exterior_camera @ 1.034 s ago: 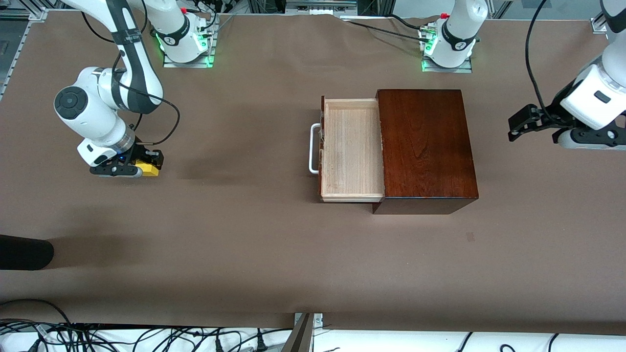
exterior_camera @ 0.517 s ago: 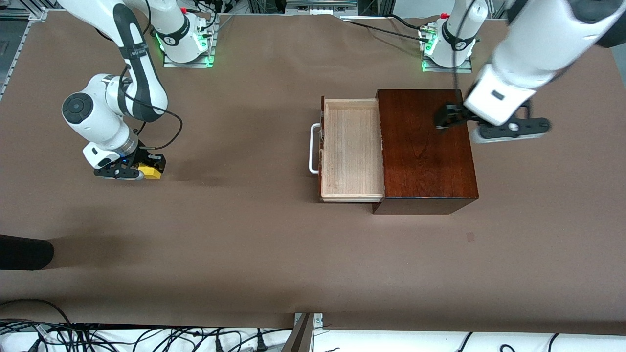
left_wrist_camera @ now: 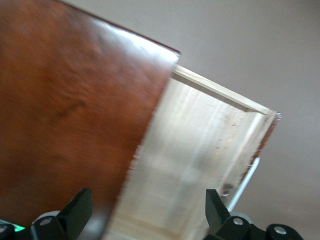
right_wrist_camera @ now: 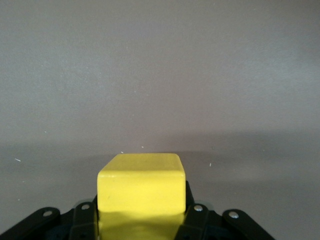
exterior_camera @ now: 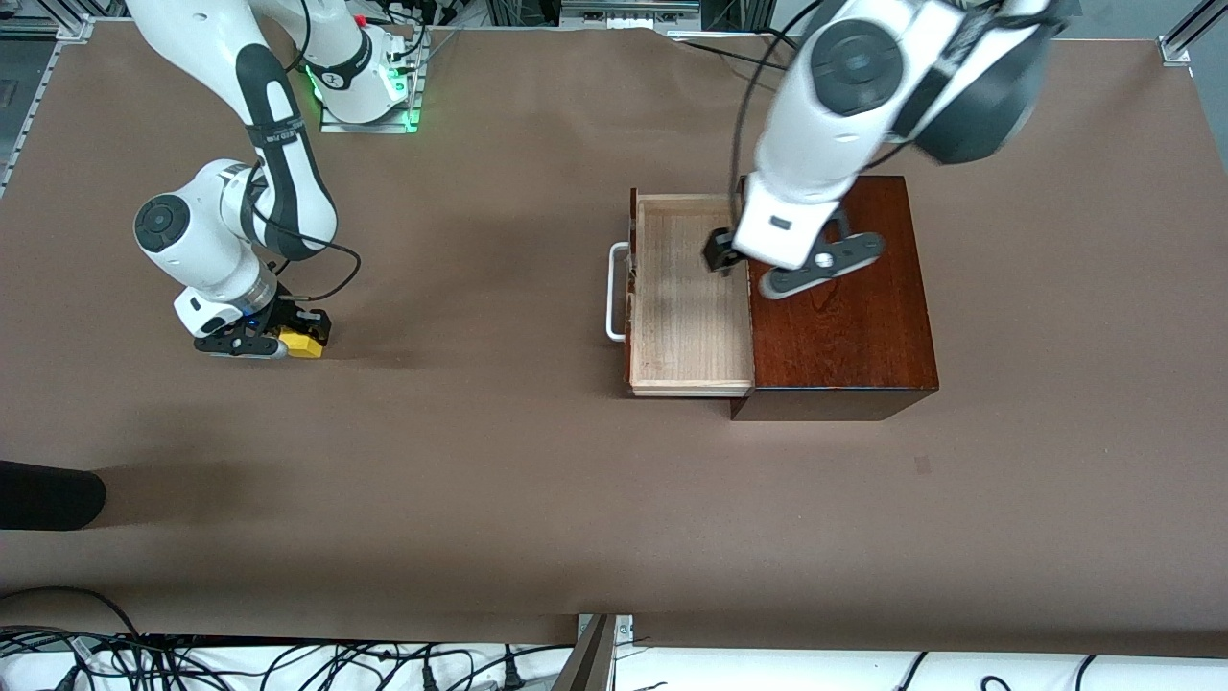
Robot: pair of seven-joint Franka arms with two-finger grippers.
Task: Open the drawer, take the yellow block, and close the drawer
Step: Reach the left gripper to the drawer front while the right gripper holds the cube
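Front view showed the drawer (exterior_camera: 689, 293) pulled well out of the dark wooden box (exterior_camera: 835, 288), its pale tray bare, with the white loop handle (exterior_camera: 615, 292) facing the right arm's end of the tabletop (exterior_camera: 499, 461). The left gripper (exterior_camera: 731, 257) hung over the seam where tray met box top, its jaws spread wide; the left wrist view framed both the box top and the tray between the two fingertips (left_wrist_camera: 75, 212).

Well apart, toward the right arm's end, the right gripper (exterior_camera: 273, 341) sat low at the tabletop, its jaws pinching the yellow block (exterior_camera: 301, 343), which the right wrist view showed square between the fingers.

Closing looked like the step in hand. To do it well, the left gripper would probably need to carry on past the tray to the drawer front, drop to handle height, and push straight along the slide so the tray would not jam.
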